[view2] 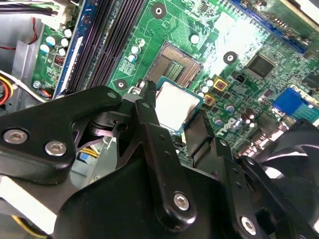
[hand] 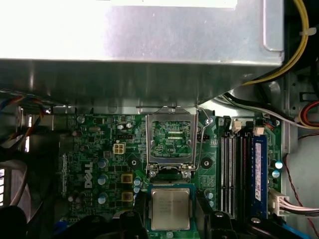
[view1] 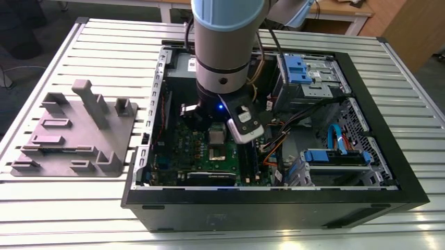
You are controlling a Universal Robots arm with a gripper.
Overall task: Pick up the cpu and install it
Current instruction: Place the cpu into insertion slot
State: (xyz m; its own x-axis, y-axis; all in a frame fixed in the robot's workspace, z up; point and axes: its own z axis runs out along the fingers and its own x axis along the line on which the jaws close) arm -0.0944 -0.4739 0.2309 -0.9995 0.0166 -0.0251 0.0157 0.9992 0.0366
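The cpu [view2: 174,103], a small square chip with a pale silver top and green rim, hangs over the green motherboard [view2: 234,30], gripped on two opposite edges. My gripper [view2: 172,113] is shut on it, one black finger [view2: 145,102] against one edge and another on the far edge. In the first wrist view the cpu [hand: 170,209] sits between the fingers [hand: 133,219], just short of the socket's hinged metal frame [hand: 172,139], which stands open. The bare socket [view2: 174,62] lies just beyond the chip. In the exterior view the arm [view1: 222,47] reaches down into the open computer case [view1: 375,130].
A grey moulded tray [view1: 70,135] with upright posts lies at the exterior view's left on the slatted table. Memory slots [hand: 234,169] run beside the socket. A metal box [hand: 139,45] overhangs the board. Cables [view1: 278,140] and blue drive brackets [view1: 334,155] fill the case's other side.
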